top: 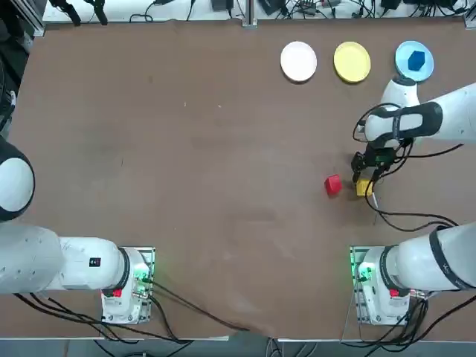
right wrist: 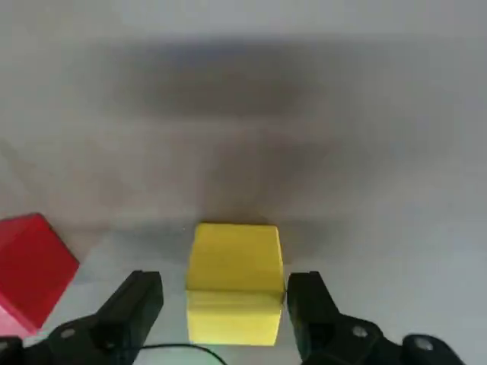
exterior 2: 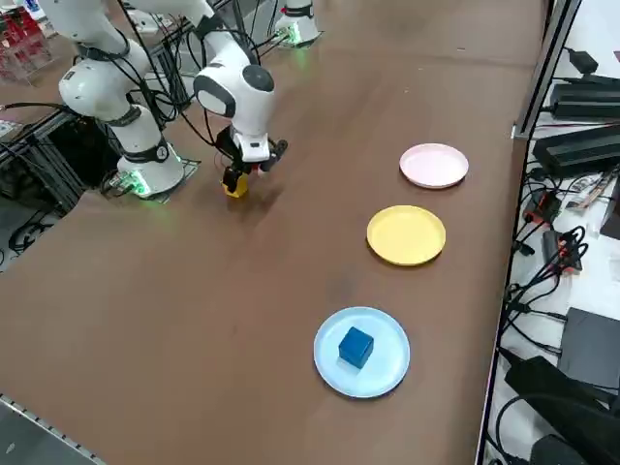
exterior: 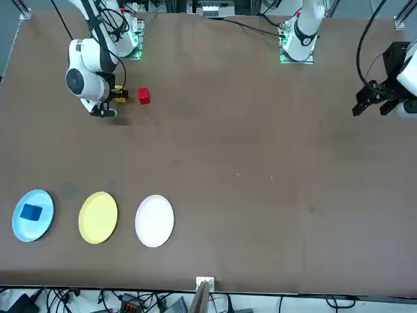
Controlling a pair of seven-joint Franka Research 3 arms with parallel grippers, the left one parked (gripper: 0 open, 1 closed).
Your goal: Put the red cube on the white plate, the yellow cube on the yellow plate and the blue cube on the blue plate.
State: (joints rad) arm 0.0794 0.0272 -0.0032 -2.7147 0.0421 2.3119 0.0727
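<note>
R hand (right wrist: pixel 221 293) spread, yellow cube block (right wrist: pixel 234 285) btwn fingers; cube ~square to hand, no clear long axis.

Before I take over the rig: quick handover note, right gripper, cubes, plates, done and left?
Right gripper: open, low over the table, fingers either side of the yellow cube, not gripping it.
Red cube: on the table, close beside the yellow one.
Plates: white plate and yellow plate both bare, in a row with the blue plate.
Done: blue cube sits on the blue plate.
Left: yellow cube to yellow plate, red cube to white plate.
</note>
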